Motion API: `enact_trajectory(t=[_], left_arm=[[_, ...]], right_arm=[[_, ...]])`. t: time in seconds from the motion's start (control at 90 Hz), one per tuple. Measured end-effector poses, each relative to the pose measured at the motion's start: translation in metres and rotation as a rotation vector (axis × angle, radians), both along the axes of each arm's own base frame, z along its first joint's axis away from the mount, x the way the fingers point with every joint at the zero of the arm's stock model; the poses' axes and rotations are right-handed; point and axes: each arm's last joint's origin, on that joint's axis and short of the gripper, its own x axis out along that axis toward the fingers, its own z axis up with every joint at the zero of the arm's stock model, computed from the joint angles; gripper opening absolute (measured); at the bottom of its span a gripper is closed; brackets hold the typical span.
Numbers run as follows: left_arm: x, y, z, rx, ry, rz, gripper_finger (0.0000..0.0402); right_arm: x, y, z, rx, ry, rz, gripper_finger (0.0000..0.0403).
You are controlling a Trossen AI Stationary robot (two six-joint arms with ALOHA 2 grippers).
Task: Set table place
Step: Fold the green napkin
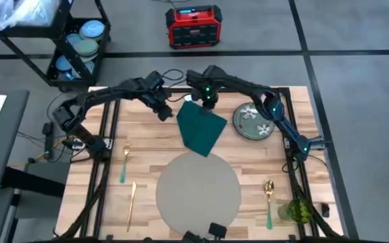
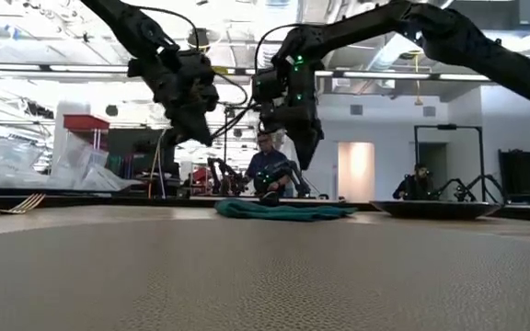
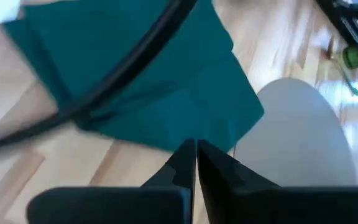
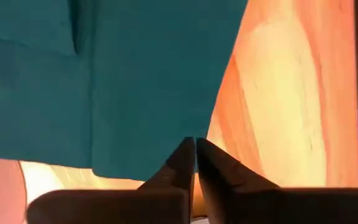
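Low view: both arms raised over napkin (image 2: 283, 211) (fingers (image 3: 182, 163) closed).

No readable text, label, brand, number or sign appears in any view. The red and black case (image 1: 193, 27) on the floor has a small lit display, too small to read.

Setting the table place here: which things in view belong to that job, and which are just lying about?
Job: table, placemat, napkin, flowered plate, fork, knife, spoon, green glass.

Lying about: cart of dishes, red box on the floor.
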Motion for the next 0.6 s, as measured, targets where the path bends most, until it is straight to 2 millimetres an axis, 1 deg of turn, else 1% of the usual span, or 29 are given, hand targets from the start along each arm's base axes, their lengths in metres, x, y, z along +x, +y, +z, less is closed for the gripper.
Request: enact_trajectory(t=[0.056, 0.122, 0.244, 0.322, 0.389, 0.456, 0.533, 0.6], left_arm=[[0.004, -0.005, -0.001, 0.017, 0.005, -0.021, 0.0000], [0.014, -0.011, -0.004, 0.049, -0.008, -0.076, 0.0000], [0.030, -0.027, -0.016, 0.068, 0.006, -0.188, 0.0000], [0.042, -0.035, -0.023, 0.104, -0.021, -0.261, 0.0000], [0.052, -0.040, -0.029, 0.123, -0.042, -0.305, 0.0000], [0.056, -0.040, -0.038, 0.143, -0.028, -0.329, 0.0000], [0.059, -0.037, -0.044, 0.188, -0.012, -0.343, 0.0000], [0.062, -0.035, -0.046, 0.216, 0.020, -0.413, 0.0001]], right_arm=[[-0.002, 0.000, 0.002, 0.007, 0.007, 0.002, 0.0001], [-0.007, -0.004, 0.003, 0.060, -0.007, 0.016, 0.0000], [-0.017, -0.018, 0.003, 0.101, -0.015, -0.014, 0.0000], [-0.027, -0.028, 0.011, 0.095, -0.023, -0.035, 0.0000], [-0.038, -0.036, 0.026, 0.078, -0.048, -0.038, 0.0000], [-0.054, -0.046, 0.043, 0.055, -0.083, -0.069, 0.0000], [-0.075, -0.058, 0.067, 0.008, -0.142, -0.120, 0.0000], [-0.096, -0.065, 0.092, -0.041, -0.210, -0.174, 0.0000]])
